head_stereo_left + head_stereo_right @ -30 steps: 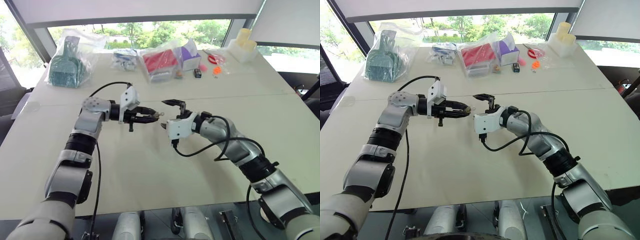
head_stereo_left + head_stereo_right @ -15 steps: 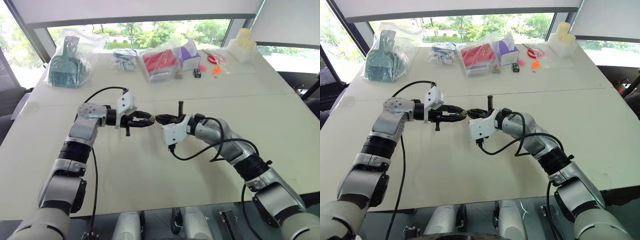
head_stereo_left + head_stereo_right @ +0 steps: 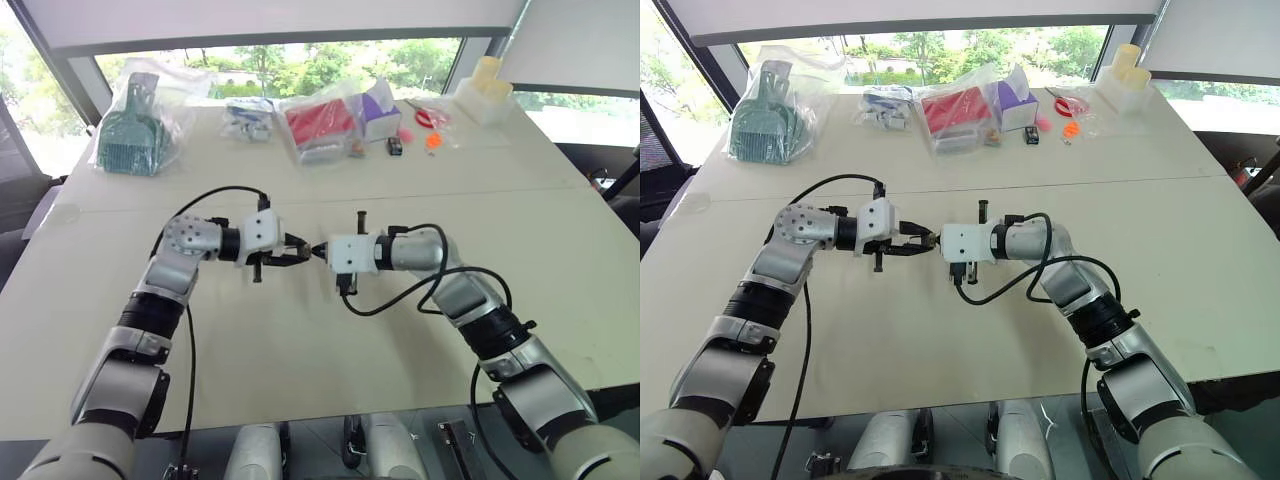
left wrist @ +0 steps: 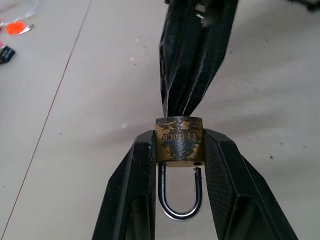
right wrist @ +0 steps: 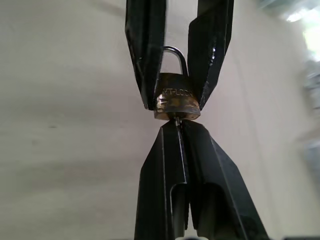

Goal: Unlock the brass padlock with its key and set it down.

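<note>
- Brass padlock (image 4: 179, 139): small, tarnished, held above the table's middle; silver shackle sprung open at one leg.
- Key (image 5: 177, 120): thin silver sliver at the keyhole.

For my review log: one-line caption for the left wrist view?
Left gripper clamps small brass padlock, silver shackle sprung open; shut right gripper meets its keyway end.

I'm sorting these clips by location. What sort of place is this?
Probably an office or lab room: a wide pale table beside big windows onto trees, with bagged items and scissors along its far edge.
</note>
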Tool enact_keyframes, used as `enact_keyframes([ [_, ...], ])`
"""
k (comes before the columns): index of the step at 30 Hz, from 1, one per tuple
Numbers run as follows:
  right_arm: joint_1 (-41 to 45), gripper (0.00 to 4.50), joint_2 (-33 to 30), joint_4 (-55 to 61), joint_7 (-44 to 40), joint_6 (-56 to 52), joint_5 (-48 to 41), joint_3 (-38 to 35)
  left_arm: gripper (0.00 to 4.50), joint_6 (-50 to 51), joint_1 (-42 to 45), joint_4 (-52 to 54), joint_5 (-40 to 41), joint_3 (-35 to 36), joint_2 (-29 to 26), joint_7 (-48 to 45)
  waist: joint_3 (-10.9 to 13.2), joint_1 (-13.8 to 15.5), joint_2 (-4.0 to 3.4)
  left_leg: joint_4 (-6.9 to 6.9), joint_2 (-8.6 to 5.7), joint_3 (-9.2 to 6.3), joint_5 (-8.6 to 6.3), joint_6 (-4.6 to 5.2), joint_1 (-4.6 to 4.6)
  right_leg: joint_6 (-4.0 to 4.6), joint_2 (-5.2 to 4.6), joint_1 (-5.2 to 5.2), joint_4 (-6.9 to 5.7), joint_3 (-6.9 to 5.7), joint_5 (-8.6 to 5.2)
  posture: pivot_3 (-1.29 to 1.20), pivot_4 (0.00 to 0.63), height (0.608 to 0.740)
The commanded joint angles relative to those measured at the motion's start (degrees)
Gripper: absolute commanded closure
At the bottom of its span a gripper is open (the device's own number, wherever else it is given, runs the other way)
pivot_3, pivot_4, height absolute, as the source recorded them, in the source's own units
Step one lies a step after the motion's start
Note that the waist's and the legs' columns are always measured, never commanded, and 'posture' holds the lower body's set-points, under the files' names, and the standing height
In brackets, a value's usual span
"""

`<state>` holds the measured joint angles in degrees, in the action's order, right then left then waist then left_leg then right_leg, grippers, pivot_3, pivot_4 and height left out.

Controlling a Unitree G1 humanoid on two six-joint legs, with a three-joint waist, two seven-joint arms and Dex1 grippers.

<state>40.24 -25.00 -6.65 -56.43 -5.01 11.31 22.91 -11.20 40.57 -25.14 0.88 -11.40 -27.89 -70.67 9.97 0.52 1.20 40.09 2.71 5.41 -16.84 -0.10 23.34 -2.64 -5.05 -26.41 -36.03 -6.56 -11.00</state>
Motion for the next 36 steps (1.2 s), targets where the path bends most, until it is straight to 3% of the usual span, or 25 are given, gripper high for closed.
enact_keyframes([
  [1, 2.3, 4.44, 2.6, 4.8, -3.1, -5.6, -4.5, -0.3, 3.73, -2.2, 1.0, 3.5, 1.0, 0.9, 0.3, 2.1, 0.0, 0.1, 0.00, 0.00, 0.00, 0.00, 0.00, 0.00, 0.00, 0.00, 0.00, 0.00, 0.00, 0.00, 0.00, 0.00, 0.150, 0.740],
  [2, 2.7, 4.44, 3.2, 5.1, -2.3, -6.2, -4.6, -0.8, 3.73, -1.8, 0.8, 3.6, 1.3, 0.9, 0.3, 2.0, 0.0, 0.0, 0.00, 0.00, 0.00, 0.00, 0.00, 0.00, 0.00, 0.00, 0.00, 0.00, 0.00, 0.00, 0.00, 0.00, 0.150, 0.740],
  [7, 2.5, 4.44, -2.0, -0.4, 13.3, 21.6, 9.4, 1.1, 3.73, 7.9, 1.4, 3.9, 6.5, 2.7, -0.2, -1.1, 0.0, 0.1, -0.02, -0.01, -0.01, 0.01, 0.00, 0.00, 0.00, -0.02, 0.00, -0.03, 0.00, 0.00, -0.01, 0.00, 0.150, 0.740],
  [8, 1.8, 4.19, -3.0, -1.2, 15.3, 25.9, 10.3, 1.1, 3.73, 9.9, 1.6, 4.2, 7.4, 2.8, -0.5, -2.1, 0.0, 0.1, -0.02, -0.01, -0.01, 0.01, 0.00, 0.00, 0.01, -0.02, -0.01, -0.02, 0.00, 0.00, -0.01, 0.00, 0.150, 0.740],
  [11, 0.1, 3.23, -4.8, -2.7, 20.8, 34.6, 13.0, 0.5, 3.73, 13.0, 1.9, 4.5, 8.4, 2.2, -1.9, -4.9, 0.0, 0.0, -0.02, 0.00, -0.02, 0.04, 0.00, 0.00, 0.01, -0.03, -0.01, -0.01, 0.01, 0.01, -0.01, 0.00, 0.150, 0.740],
  [17, 1.3, 0.01, -5.4, -6.0, 28.3, 41.6, 17.6, -0.1, 3.73, 14.5, 3.4, 3.1, 8.7, 2.1, -1.9, -6.4, 0.0, -0.3, -0.02, -0.01, -0.01, 0.06, 0.02, -0.04, -0.02, -0.02, 0.01, -0.02, -0.02, 0.03, -0.01, 0.00, 0.150, 0.740],
  [36, 4.7, 0.01, -5.5, -12.0, 34.5, 49.8, 24.0, 1.2, 3.73, 22.1, 3.7, 8.5, 12.5, 1.8, -2.6, -9.0, 0.0, -0.5, -0.02, -0.01, -0.01, 0.07, 0.02, -0.04, -0.03, -0.01, 0.01, -0.02, -0.02, 0.07, -0.01, 0.00, 0.150, 0.740],
])
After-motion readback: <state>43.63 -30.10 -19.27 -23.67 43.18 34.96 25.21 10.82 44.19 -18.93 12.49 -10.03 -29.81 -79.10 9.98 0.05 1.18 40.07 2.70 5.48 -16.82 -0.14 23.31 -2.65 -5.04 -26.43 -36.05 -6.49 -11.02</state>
